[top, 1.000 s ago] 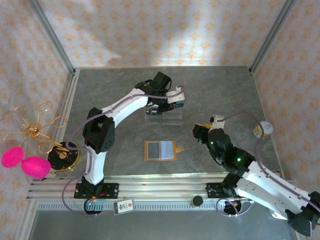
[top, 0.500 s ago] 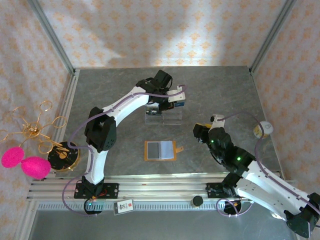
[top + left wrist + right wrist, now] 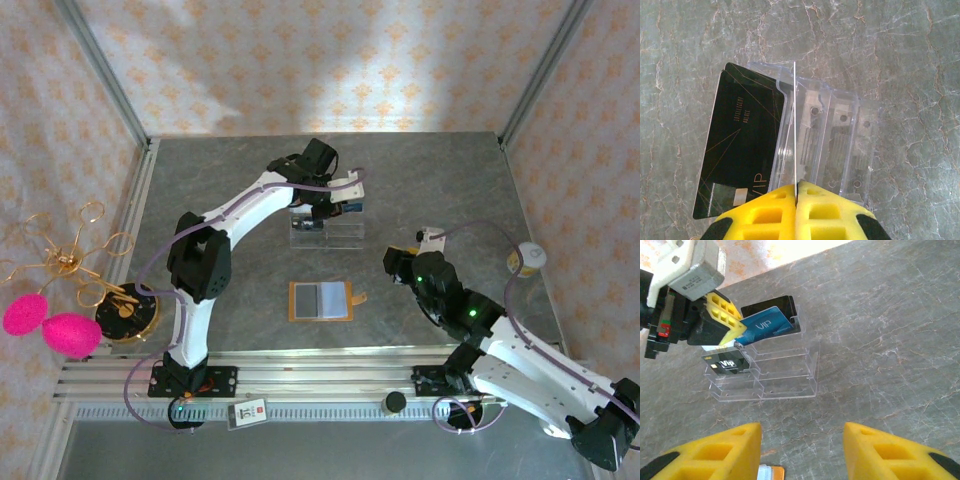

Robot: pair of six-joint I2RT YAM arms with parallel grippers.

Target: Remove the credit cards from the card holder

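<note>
While left tool (image 3: pixel 796 187) pinches blue card (image 3: pixel 765 325) edge-on, right tool (image 3: pixel 802 432) gapes; card holder (image 3: pixel 772 472) cropped.

my left end effector (image 3: pixel 335 207), with a blue card (image 3: pixel 762 325) pinched in it, and its arm (image 3: pixel 240 208) hang over the clear stand (image 3: pixel 328 232), blocking it from above. between the stand and my right end effector (image 3: pixel 802 450) the surface (image 3: pixel 440 180) lies bare. the card holder (image 3: pixel 320 300) sits apart, with free room all round.

— Where's the holder (image 3: pixel 293 301)?
— Open flat on the counter (image 3: pixel 440 180), tan, a grey card (image 3: pixel 322 299) inside.
— The others?
— The black card (image 3: pixel 737 155) leans in the stand (image 3: pixel 840 140). The blue card (image 3: pixel 762 325) is tilted above it.
</note>
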